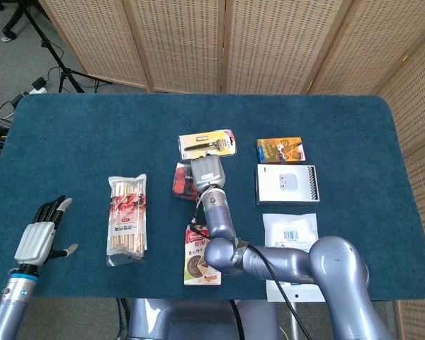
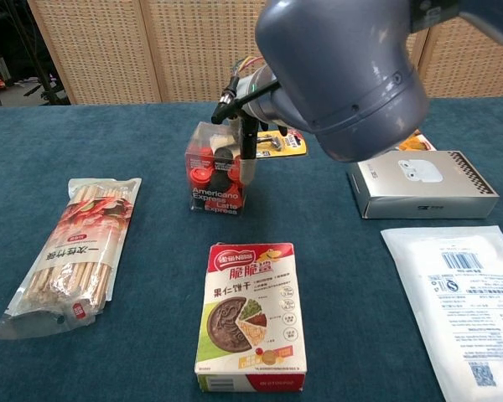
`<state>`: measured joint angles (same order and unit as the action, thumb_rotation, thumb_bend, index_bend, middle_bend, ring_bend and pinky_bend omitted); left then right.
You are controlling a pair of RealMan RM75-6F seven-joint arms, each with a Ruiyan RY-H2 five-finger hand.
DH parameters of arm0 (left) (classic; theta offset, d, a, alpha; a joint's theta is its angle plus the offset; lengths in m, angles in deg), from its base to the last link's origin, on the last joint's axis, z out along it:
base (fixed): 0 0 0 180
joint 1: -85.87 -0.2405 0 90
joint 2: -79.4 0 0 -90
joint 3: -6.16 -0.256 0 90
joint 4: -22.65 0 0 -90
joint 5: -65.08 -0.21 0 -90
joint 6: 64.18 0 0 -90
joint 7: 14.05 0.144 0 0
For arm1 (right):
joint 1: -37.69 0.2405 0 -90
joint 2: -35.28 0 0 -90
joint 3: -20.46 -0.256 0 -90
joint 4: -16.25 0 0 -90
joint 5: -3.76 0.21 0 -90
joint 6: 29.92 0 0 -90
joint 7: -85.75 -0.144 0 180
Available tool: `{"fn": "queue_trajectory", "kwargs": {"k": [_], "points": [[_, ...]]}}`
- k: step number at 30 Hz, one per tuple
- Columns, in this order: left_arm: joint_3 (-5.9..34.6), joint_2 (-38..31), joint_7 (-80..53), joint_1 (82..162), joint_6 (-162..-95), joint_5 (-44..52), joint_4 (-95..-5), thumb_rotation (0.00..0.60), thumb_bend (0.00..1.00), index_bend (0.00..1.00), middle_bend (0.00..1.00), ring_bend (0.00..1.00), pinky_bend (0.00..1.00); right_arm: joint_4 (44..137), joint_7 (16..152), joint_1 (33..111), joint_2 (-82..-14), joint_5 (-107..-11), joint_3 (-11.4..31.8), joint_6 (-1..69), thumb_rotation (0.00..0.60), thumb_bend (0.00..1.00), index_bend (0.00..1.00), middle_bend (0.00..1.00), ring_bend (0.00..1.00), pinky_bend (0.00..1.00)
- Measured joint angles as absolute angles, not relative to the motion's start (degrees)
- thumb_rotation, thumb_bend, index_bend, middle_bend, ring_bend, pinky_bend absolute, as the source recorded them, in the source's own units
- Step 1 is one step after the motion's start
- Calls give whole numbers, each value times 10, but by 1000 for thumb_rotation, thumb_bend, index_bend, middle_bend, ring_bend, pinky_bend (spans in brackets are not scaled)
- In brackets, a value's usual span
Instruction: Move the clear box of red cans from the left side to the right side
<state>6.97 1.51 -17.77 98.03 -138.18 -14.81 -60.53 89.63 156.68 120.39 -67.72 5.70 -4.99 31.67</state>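
The clear box of red cans (image 1: 179, 178) stands near the table's middle, left of centre, its label reading Americano Express Latte. In the chest view the clear box (image 2: 211, 186) looks slightly tilted. My right hand (image 1: 206, 172) lies over the box's right side and grips it, with fingers (image 2: 246, 155) reaching down its right face. The bulky grey right forearm hides the hand's back in the chest view. My left hand (image 1: 37, 236) hovers at the table's near left edge, fingers apart, holding nothing.
A chopsticks pack (image 1: 127, 219) lies left of the box, and a biscuit box (image 1: 200, 258) sits in front of it. A razor pack (image 1: 208, 144) is behind it. To the right lie an orange pack (image 1: 280, 149), a white earbuds box (image 1: 286, 184) and a white pouch (image 1: 290, 231).
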Motion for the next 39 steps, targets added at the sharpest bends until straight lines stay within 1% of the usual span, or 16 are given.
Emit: {"fn": "queue_trajectory", "kwargs": {"k": [13,21,27,39], "points": [[71,18,-178,979,-1377,-149,-610,600,182,7,0,0,0,945,1581,1198,-645,50,-45,336,600,184,488,310,264,393],[74,20,-176,977,-1380,-149,-615,600,182,7,0,0,0,969,1576,1189,-620,22,-34,351,600,194,506,302,264,393],[72,21,-172,977,-1376,-151,-617,600,182,7,0,0,0,989,1570,1175,-593,7,-25,360,600,194,510,290,264,393],[72,22,-165,976,-1378,-155,-626,600,183,7,0,0,0,1010,1565,1131,-516,3,-5,384,600,195,511,278,264,393]]}}
